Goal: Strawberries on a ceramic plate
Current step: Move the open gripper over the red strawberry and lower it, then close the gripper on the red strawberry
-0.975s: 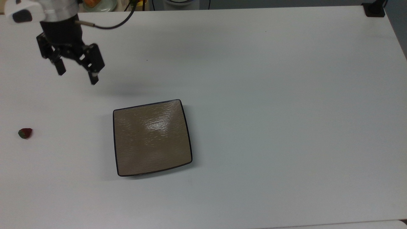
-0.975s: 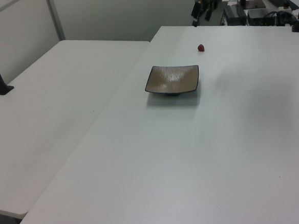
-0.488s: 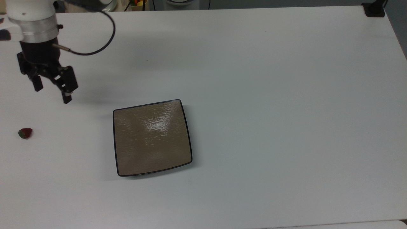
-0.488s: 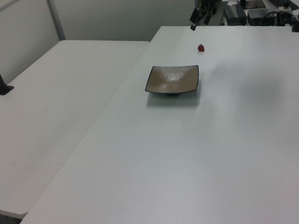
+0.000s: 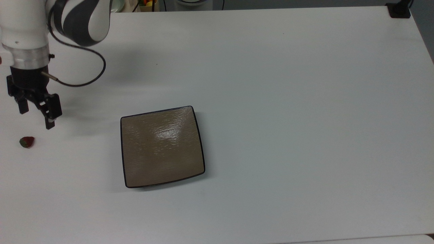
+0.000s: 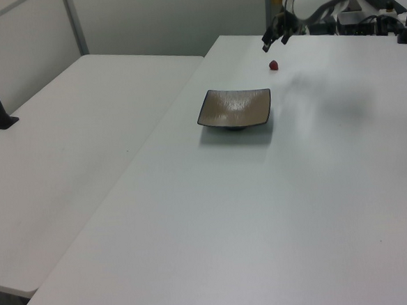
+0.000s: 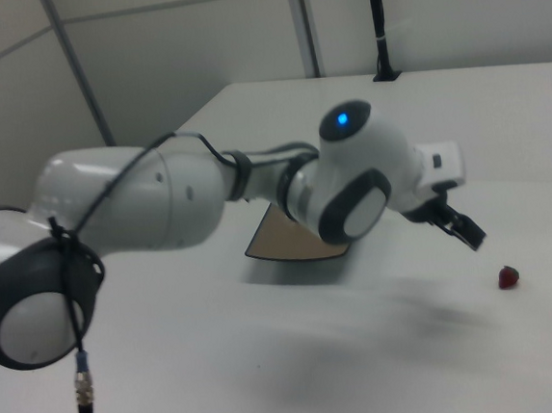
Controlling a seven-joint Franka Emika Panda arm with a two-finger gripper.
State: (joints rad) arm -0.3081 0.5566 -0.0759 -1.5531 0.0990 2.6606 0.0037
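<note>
plate (image 5: 162,146) bare | strawberry (image 5: 26,142) on table (image 5: 288,101) | fingers (image 5: 50,123) apart

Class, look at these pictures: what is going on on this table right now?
A robot arm is going after a strawberry lying on the white table. Its gripper is open and empty, hanging near the strawberry without touching it, on the side toward the top view's upper edge. The ceramic plate sits bare, further toward the top view's right, well apart from the fruit. Nothing has been picked up yet, so the strawberry has yet to be grasped and carried to the plate.
</note>
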